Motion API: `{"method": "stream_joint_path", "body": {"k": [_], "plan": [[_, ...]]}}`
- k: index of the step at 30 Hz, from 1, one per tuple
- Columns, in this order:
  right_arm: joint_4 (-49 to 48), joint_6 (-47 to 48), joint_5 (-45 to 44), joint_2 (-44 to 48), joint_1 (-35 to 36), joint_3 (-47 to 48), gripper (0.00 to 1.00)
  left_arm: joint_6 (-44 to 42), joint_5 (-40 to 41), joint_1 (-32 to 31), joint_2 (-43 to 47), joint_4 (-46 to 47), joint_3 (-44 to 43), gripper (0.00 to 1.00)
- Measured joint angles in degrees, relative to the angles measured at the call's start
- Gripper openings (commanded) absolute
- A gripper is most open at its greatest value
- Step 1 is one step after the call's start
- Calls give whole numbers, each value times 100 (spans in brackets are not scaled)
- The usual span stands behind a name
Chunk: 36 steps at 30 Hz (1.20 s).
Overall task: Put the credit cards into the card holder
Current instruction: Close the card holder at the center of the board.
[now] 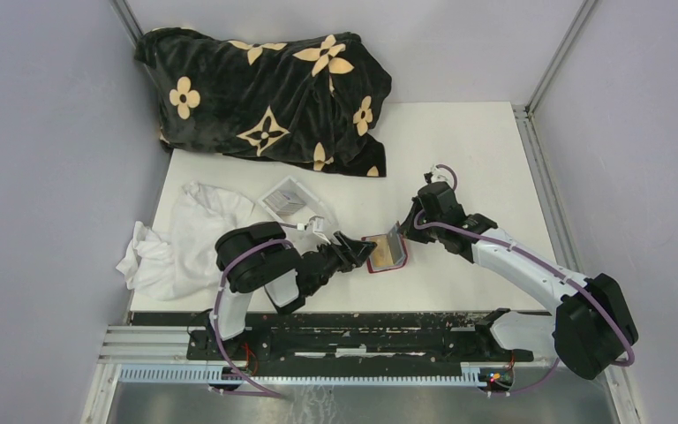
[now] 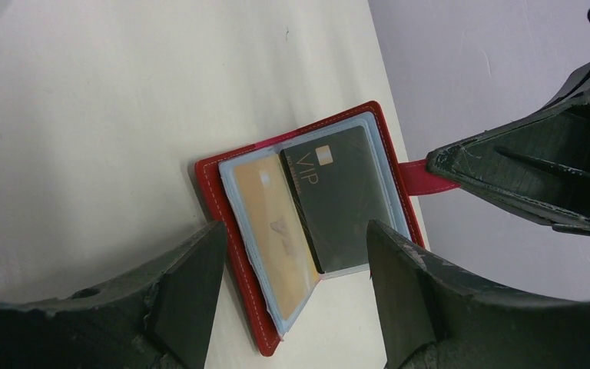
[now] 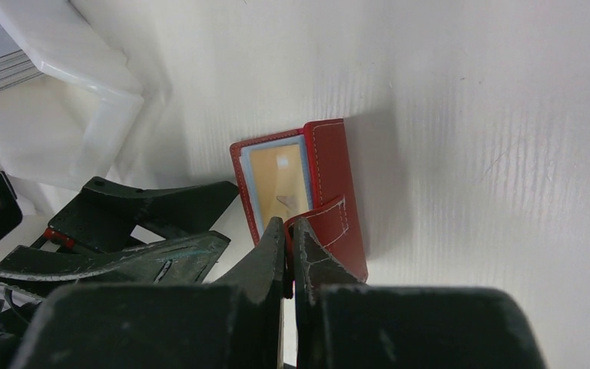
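The red card holder (image 1: 386,254) lies open on the table between my two grippers. Its clear sleeves hold two credit cards: a yellow-orange card (image 2: 275,223) on the left and a dark grey card (image 2: 342,192) marked VIP on the right. My right gripper (image 3: 288,224) is shut on the holder's red snap tab (image 2: 418,175) and holds that flap raised. My left gripper (image 2: 296,231) hangs open just above the near edge of the holder, its fingers on either side of the cards and touching nothing.
A clear plastic box (image 1: 287,198) with a stack of cards inside stands behind the left arm. A crumpled white cloth (image 1: 185,238) lies to the left. A black blanket with tan flowers (image 1: 265,88) covers the far left of the table.
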<state>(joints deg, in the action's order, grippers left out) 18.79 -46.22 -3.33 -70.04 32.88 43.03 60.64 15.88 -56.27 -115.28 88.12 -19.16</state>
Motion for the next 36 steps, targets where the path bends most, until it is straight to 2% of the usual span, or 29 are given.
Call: {"method": "stream_joint_path", "body": {"k": [6, 9, 19, 26, 36], "plan": [[-11, -2, 76, 0, 0, 0, 1, 2, -103, 0, -24, 13, -42, 77], [-15, -2, 118, 0, 0, 0, 1, 2, -146, -2, -24, 15, -74, 81], [-120, -48, 321, 2, 52, 0, 1, 13, -192, -33, -13, 15, -98, 79], [-223, -72, 339, -101, 341, 0, 1, 238, 118, -76, 306, 37, 505, 74], [-485, -175, 332, -717, 907, 17, 1, 459, 741, -76, 708, -13, 1128, 71]]}}
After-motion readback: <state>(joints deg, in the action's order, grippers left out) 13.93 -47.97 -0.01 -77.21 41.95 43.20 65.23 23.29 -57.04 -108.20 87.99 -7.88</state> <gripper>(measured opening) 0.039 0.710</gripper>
